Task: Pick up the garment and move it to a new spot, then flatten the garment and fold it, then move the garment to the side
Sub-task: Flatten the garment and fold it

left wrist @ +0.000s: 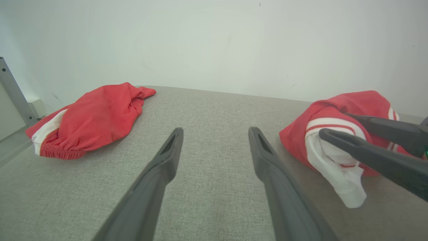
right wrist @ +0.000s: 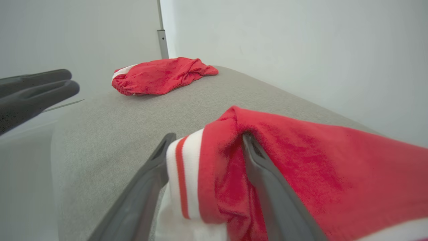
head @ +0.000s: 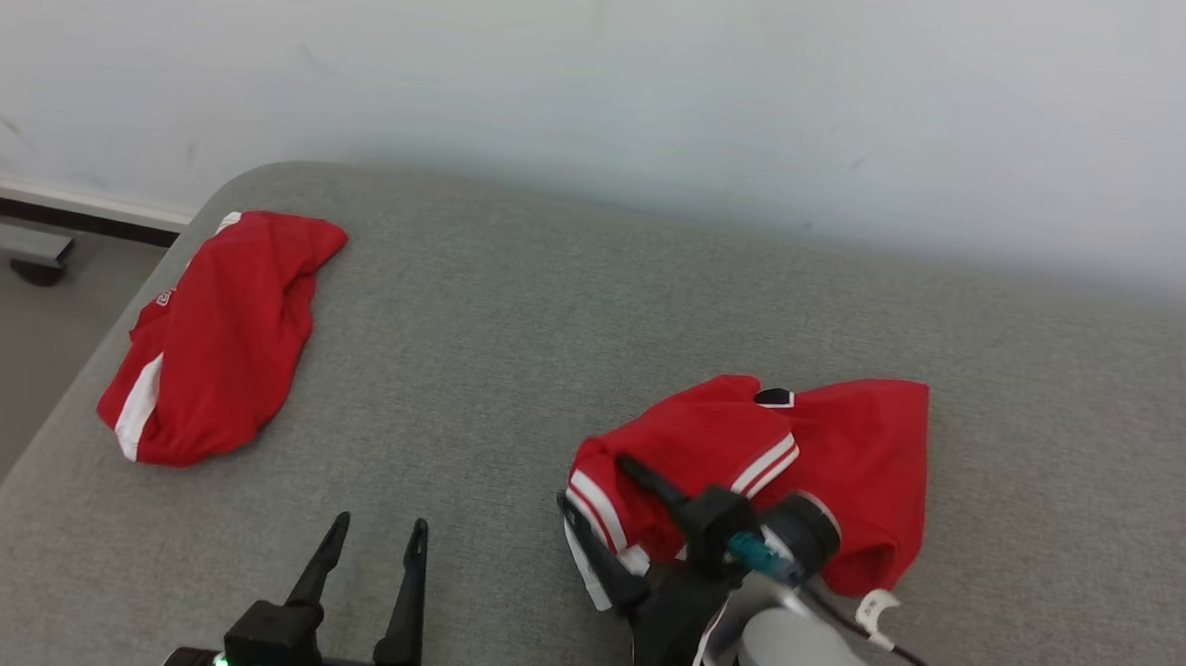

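The grey padded surface (head: 554, 311) runs up to a pale wall (head: 604, 73). The red garment (head: 849, 434), trimmed with white stripes, lies crumpled at the near right. The right gripper (head: 596, 485) sits at its near-left edge, fingers spread, with a striped fold between them. The left gripper (head: 380, 524) hovers at the lower left, fingers apart and holding nothing. A second red garment (head: 222, 337) lies bunched at the far left edge, well apart from the first.

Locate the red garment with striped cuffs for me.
The striped-cuff garment lies crumpled at the head view's near right on the grey surface, its cuffed edge between the right gripper's spread fingers; the other red garment lies far left.
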You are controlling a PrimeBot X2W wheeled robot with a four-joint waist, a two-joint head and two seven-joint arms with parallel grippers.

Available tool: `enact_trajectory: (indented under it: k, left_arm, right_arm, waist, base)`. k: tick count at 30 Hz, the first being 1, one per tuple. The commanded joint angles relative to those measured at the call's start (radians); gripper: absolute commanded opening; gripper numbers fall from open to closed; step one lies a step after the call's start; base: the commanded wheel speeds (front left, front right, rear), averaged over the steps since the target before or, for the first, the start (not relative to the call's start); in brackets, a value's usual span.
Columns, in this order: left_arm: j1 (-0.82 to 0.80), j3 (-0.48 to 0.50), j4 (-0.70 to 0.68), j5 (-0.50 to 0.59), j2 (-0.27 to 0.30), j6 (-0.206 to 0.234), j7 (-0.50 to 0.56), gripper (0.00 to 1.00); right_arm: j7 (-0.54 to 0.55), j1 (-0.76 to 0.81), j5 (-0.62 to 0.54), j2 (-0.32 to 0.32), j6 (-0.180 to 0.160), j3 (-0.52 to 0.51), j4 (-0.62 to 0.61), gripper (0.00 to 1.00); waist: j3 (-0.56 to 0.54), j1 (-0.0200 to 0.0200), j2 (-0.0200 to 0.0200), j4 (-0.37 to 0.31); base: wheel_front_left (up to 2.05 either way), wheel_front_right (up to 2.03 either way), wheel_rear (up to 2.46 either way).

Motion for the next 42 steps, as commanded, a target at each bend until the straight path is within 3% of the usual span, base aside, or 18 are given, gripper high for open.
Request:
enact_trajectory:
  k: [1,8,12,16,20,27,31,38,42]
  left_arm:
    - [0.015,0.008,-0.003,-0.001,0.006,0.006,-0.004,1.0]
    - [0.042,0.039,-0.028,0.003,0.023,0.015,-0.004,1.0]
    - [0.055,0.045,-0.041,0.009,0.028,0.018,-0.003,1.0]
    - [0.061,0.047,-0.052,0.013,0.029,0.023,-0.004,1.0]
    - [0.059,0.043,-0.057,0.015,0.029,0.022,-0.004,1.0]
    - [0.027,0.014,-0.05,0.028,0.026,0.006,0.005,1.0]
    - [-0.021,-0.044,-0.028,0.041,0.001,-0.029,0.024,1.0]
    - [-0.103,-0.151,0.075,0.074,-0.05,-0.087,0.073,1.0]
    - [-0.147,-0.195,0.177,0.09,-0.073,-0.091,0.092,1.0]
  right_arm:
    - [-0.01,-0.001,0.017,0.0,-0.002,-0.025,-0.043,1.0]
    - [-0.007,0.137,0.018,-0.11,-0.002,-0.167,-0.322,1.0]
    - [-0.007,0.249,-0.004,-0.156,-0.002,-0.314,-0.449,1.0]
    - [-0.007,0.363,-0.038,-0.129,-0.002,-0.488,-0.573,1.0]
    - [-0.007,0.47,-0.088,-0.093,-0.002,-0.587,-0.663,1.0]
    - [-0.007,0.533,-0.116,-0.042,-0.002,-0.61,-0.699,1.0]
    - [-0.007,0.539,-0.112,-0.022,-0.002,-0.612,-0.69,1.0]
    - [-0.007,0.529,-0.104,-0.006,-0.002,-0.594,-0.676,1.0]
    - [-0.007,0.52,-0.098,0.001,-0.002,-0.598,-0.67,1.0]
  waist:
    - [-0.017,0.0,0.0,-0.029]
    - [-0.03,0.0,0.0,-0.106]
    - [-0.032,0.0,0.0,-0.139]
    - [-0.03,0.0,0.0,-0.17]
    - [-0.025,0.0,0.0,-0.197]
    - [-0.014,0.0,0.0,-0.244]
    - [-0.006,0.0,0.0,-0.277]
    - [0.028,0.0,0.0,-0.355]
    - [0.054,0.0,0.0,-0.404]
  base:
    - [0.0,0.0,0.0]
    - [0.0,0.0,0.0]
    - [0.0,0.0,0.0]
    - [0.0,0.0,0.0]
    - [0.0,0.0,0.0]
    - [0.0,0.0,0.0]
    - [0.0,0.0,0.0]
    - [0.0,0.0,0.0]
    - [0.0,0.0,0.0]
